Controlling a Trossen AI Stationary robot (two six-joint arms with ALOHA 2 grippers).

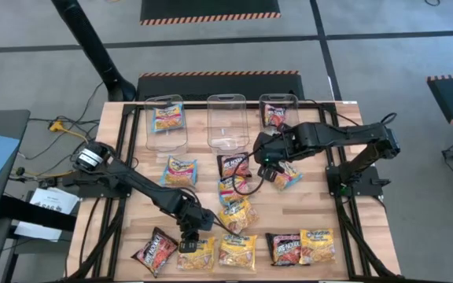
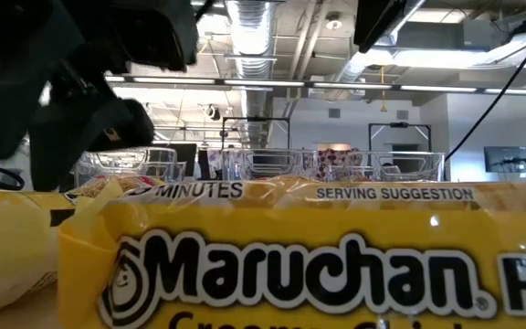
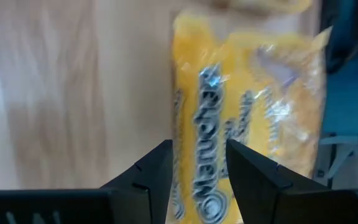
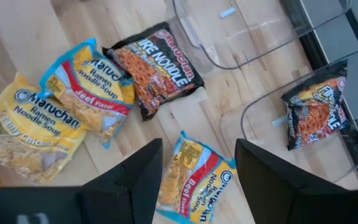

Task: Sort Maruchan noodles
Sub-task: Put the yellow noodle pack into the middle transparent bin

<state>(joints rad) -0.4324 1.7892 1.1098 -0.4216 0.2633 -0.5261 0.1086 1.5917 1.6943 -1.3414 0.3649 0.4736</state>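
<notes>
Noodle packets waiting to be sorted

Maruchan noodles (image 1: 238, 212) lie spread over the wooden worktop (image 1: 124, 157). One packet already sits in the left clear bin (image 1: 165, 122) and one in the right clear bin (image 1: 278, 112); the middle bin (image 1: 227, 122) looks empty.

The left end effector (image 1: 189, 244) is low over a yellow packet (image 3: 247, 106) near the front edge. Its fingers are partly open with the packet's end between them, but I can't be sure they are squeezing it yet. The right end effector (image 4: 197, 168) hangs partly open and holds nothing, above a blue packet (image 4: 194, 180).

The packets look light, thin and crinkly. The wrapper may be slippery, and the noodles inside could crack, so pinch gently across a short edge.

Words I can read: "Maruchan", "Ramen Noodle Soup", "Beef Flavor", "Fire Noodle" and "Serving Suggestion".
</notes>
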